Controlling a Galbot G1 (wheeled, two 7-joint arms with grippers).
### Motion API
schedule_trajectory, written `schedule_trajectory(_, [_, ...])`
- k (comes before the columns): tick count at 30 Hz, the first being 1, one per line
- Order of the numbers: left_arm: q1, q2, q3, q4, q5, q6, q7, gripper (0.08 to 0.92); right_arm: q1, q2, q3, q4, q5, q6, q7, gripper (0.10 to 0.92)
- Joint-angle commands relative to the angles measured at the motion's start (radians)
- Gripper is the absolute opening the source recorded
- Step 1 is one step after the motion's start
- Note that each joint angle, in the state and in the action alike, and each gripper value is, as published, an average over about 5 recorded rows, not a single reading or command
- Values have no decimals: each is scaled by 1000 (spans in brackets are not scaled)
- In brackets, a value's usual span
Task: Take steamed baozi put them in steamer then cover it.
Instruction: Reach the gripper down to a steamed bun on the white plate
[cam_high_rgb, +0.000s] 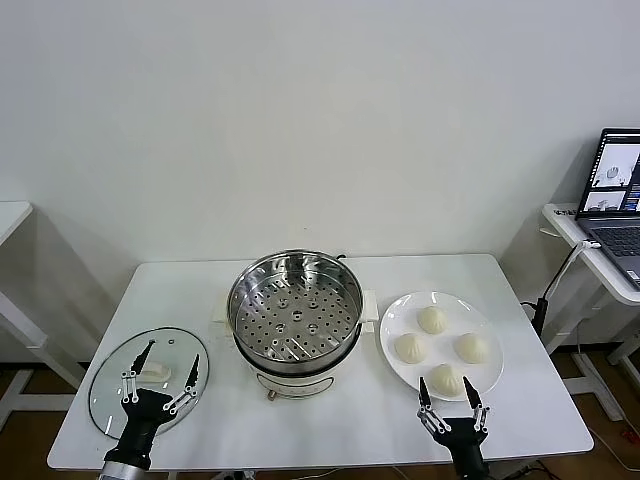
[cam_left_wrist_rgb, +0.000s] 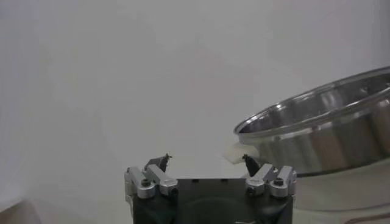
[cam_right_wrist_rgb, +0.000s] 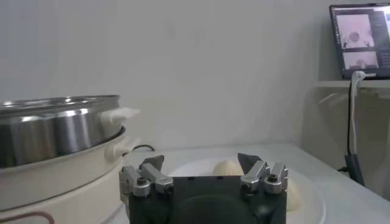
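Note:
The steel steamer (cam_high_rgb: 295, 310) stands mid-table, its perforated tray bare; it also shows in the left wrist view (cam_left_wrist_rgb: 323, 137) and the right wrist view (cam_right_wrist_rgb: 58, 131). Several cream-white baozi (cam_high_rgb: 432, 319) lie on a white plate (cam_high_rgb: 395, 325) to its right. The glass cover (cam_high_rgb: 112, 385) with its white handle (cam_high_rgb: 155, 374) lies flat at the table's left. My left gripper (cam_high_rgb: 160, 378) hovers open over the cover's near side, empty. My right gripper (cam_high_rgb: 452, 394) stands open at the plate's near edge, just short of the closest baozi (cam_high_rgb: 446, 379); a baozi (cam_right_wrist_rgb: 226, 167) shows between its fingers, untouched.
The white table (cam_high_rgb: 320, 430) ends just behind the steamer. A laptop (cam_high_rgb: 618, 200) sits on a side stand at the far right, with a cable hanging down. Another white table edge (cam_high_rgb: 12, 215) shows at the far left. A wall rises behind.

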Motion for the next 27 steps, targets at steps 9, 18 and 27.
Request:
schedule_trajectory(9, [24,-5,0,-79,0,-3,-2,823,654,-237,-39,-262,321,-273,31,823])
schedule_trajectory(18, [27,-12,-2,-91,0,-8,-3,823,1072,-412,-331,-654,463,-289,-348,823])
schedule_trajectory(27, [30,-13,-1,-106,0,-1,-5,823,1420,-497,-642,-932,233,-331,-1098,823])
